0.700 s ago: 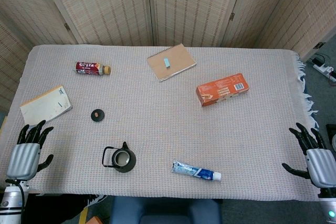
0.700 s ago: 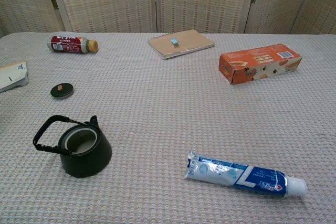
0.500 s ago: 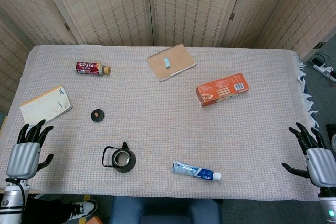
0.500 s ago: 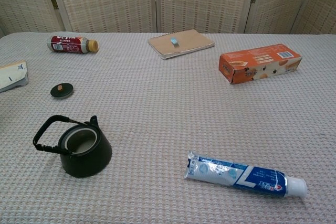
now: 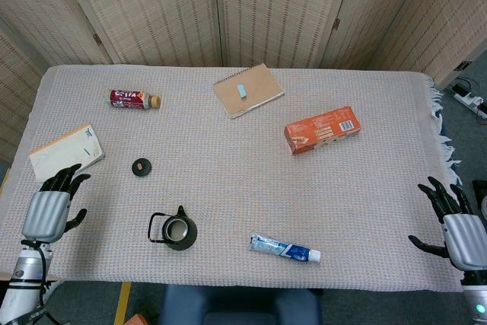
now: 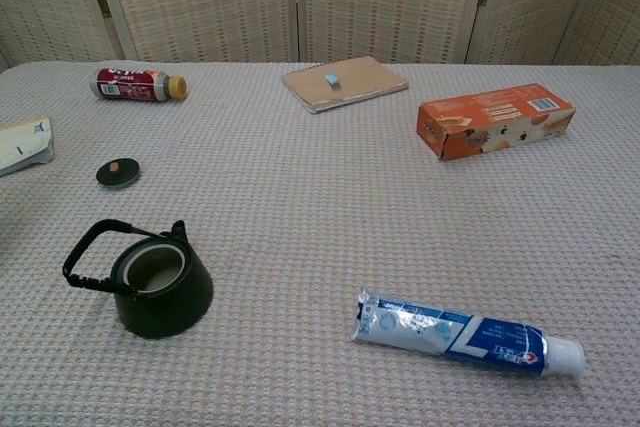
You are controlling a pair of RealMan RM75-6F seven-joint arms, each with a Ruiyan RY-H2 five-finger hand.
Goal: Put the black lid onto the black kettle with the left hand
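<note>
The black kettle (image 5: 176, 230) (image 6: 152, 283) stands open-topped near the table's front left, its handle folded to the left. The small black lid (image 5: 141, 167) (image 6: 118, 173) with a tan knob lies flat on the cloth, behind and left of the kettle. My left hand (image 5: 52, 206) hovers at the table's left front edge, fingers spread and empty, well left of both. At the far right front edge, my right hand (image 5: 455, 225) is also open and empty. Neither hand shows in the chest view.
A toothpaste tube (image 5: 284, 249) lies right of the kettle. An orange box (image 5: 322, 129), a brown notebook (image 5: 248, 90), a red bottle (image 5: 134, 99) and a white book (image 5: 67, 151) lie further back on the woven cloth (image 5: 228, 188).
My left hand has moved forward and slightly right, towards the table, and now lies over its left edge. The right hand, kettle and lid have stayed put.
</note>
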